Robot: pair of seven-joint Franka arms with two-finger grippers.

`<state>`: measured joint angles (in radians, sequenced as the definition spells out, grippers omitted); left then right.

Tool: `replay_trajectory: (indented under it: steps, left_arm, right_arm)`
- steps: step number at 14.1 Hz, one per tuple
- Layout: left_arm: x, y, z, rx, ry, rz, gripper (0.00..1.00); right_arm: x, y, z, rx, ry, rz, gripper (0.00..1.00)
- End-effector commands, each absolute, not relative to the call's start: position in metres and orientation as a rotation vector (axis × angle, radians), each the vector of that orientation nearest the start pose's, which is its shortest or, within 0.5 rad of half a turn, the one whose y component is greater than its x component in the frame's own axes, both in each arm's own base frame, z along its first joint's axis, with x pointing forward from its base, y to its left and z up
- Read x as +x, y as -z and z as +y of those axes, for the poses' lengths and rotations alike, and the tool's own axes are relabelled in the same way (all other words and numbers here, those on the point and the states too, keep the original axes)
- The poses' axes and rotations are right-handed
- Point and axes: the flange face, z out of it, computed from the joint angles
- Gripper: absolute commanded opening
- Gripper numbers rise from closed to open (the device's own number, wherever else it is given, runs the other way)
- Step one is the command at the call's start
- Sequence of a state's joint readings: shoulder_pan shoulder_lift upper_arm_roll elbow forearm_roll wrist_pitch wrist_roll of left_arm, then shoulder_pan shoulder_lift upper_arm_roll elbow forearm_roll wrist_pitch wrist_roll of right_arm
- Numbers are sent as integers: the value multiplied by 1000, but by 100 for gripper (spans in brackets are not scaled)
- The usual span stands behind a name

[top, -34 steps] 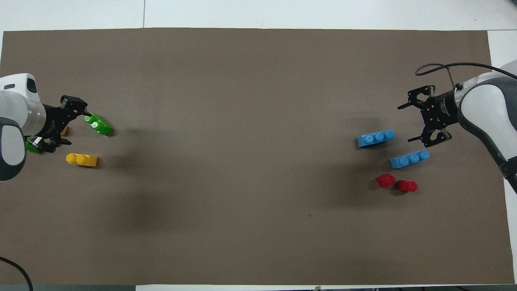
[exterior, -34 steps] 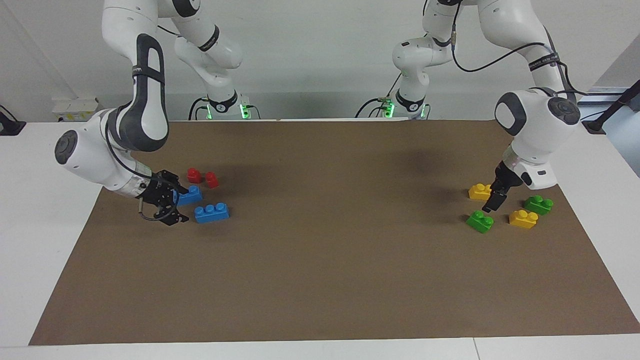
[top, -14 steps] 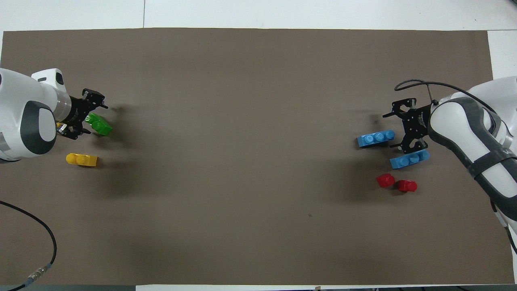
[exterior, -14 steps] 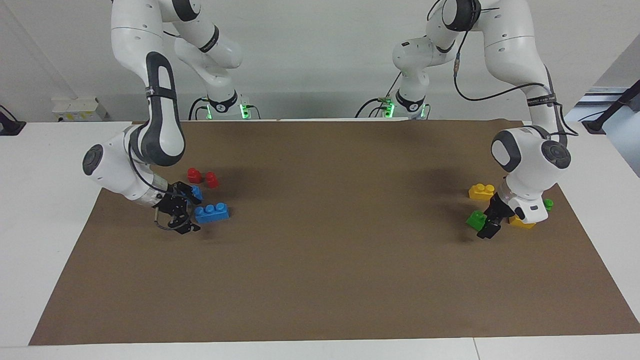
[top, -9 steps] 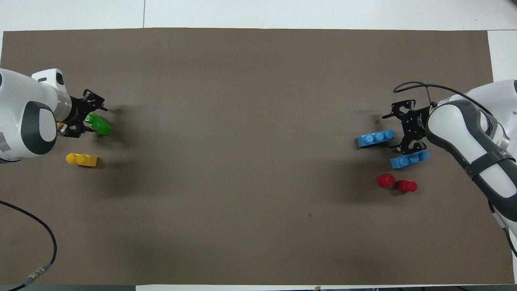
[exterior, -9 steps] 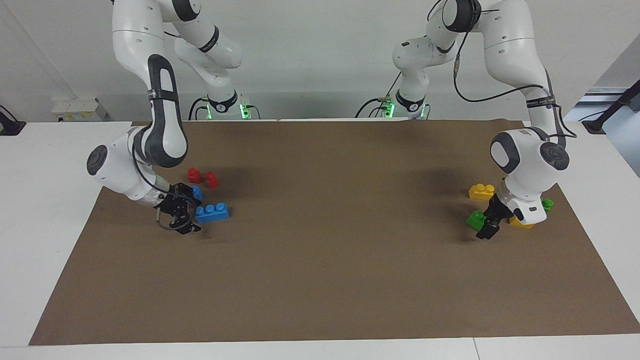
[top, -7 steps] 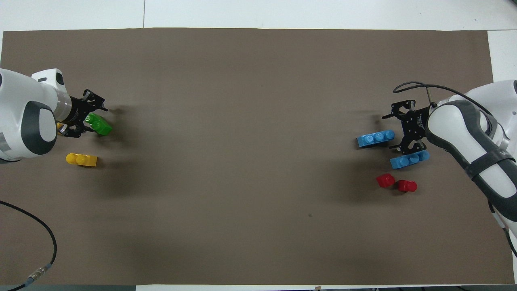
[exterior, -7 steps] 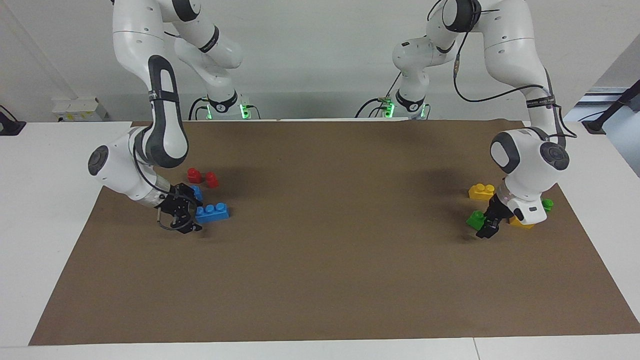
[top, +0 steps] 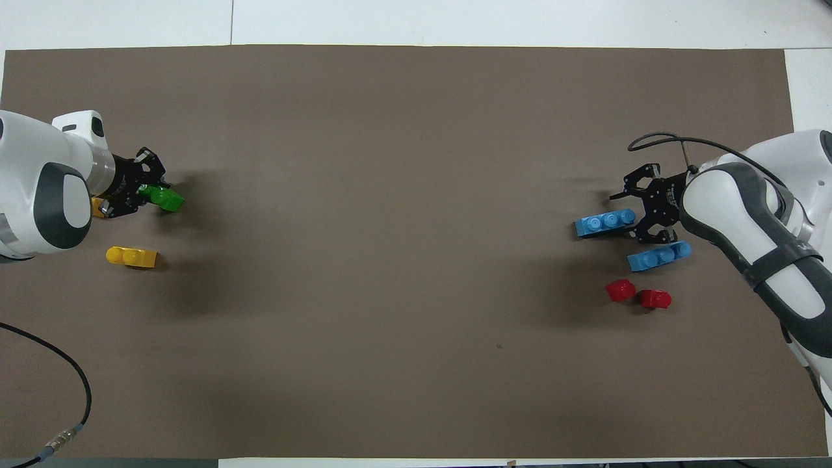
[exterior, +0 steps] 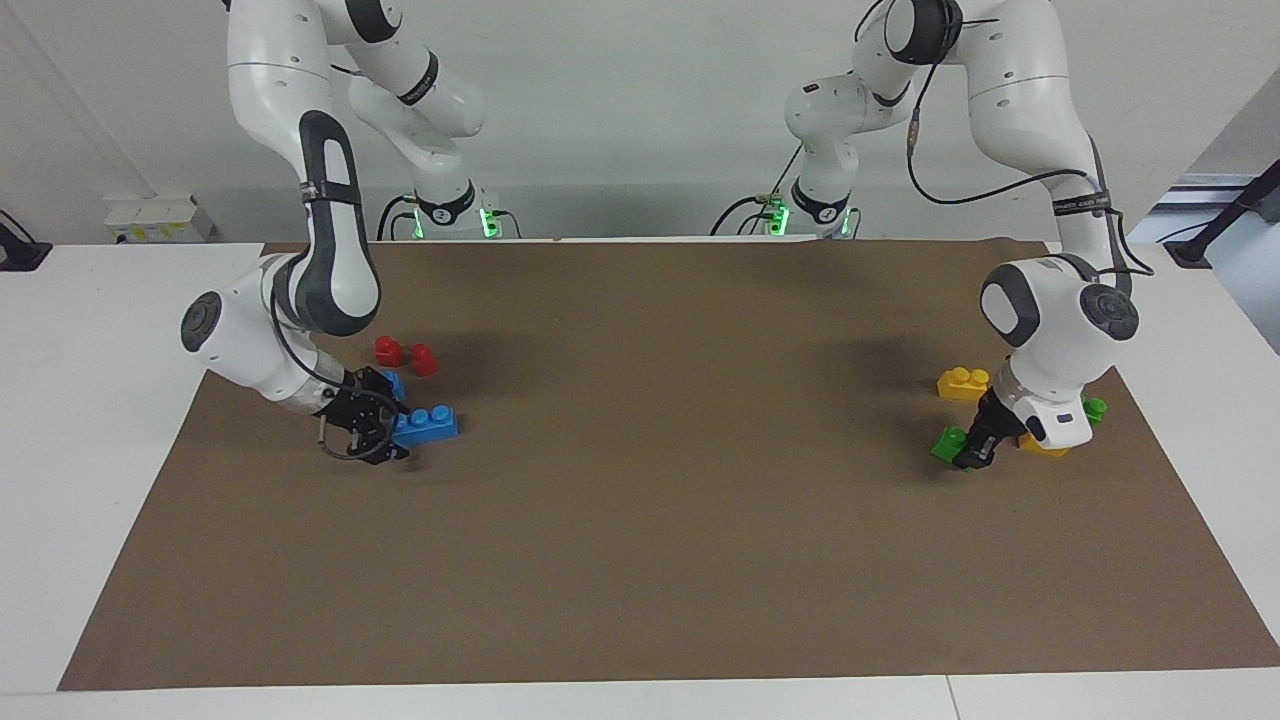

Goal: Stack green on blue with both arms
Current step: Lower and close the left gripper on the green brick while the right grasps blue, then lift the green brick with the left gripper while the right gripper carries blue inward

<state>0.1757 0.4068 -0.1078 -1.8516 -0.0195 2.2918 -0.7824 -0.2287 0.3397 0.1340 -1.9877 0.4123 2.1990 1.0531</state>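
Now the left tool (exterior: 972,452) has pinched shut on the green brick (top: 166,197); the right tool (top: 640,218) has narrowed at the blue brick (top: 604,222), grip unclear.

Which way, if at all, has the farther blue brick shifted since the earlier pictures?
No. The farther blue brick lies as before relative to the red bricks in the overhead view.

White table (exterior: 90,400) under a brown mat (exterior: 660,520). At the right arm's end, two blue bricks (top: 605,222) and two small red bricks (top: 637,294) (nearer the robots). At the left arm's end, green brick (top: 166,197) and yellow brick (top: 131,257), flat on the mat.
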Motion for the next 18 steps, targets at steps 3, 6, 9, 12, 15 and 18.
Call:
replay_trajectory:
  steps: [3,6,9,12,15,18]
  left_arm:
    - [641,-316,41,-2910,30,-1354,0]
    - [638,-351,37,-2836,68,-1523,0]
    - [629,-390,19,-2758,68,-1662,0]
    - [618,-418,-13,-2680,34,-1763,0]
    - [604,-443,-41,-2596,20,-1871,0]
    - [586,-465,-73,-2527,-22,-1918,0]
  right_arm:
    - [592,-285,-45,-2138,-394,1849,6]
    - [598,-296,-42,-2144,-423,1829,0]
    - [620,-351,4,-2101,-505,1824,0]
    - [614,-409,60,-2103,-497,1780,0]
    - [597,-425,137,-2120,-537,1790,0]
    - [581,-420,190,-2109,-530,1806,0]
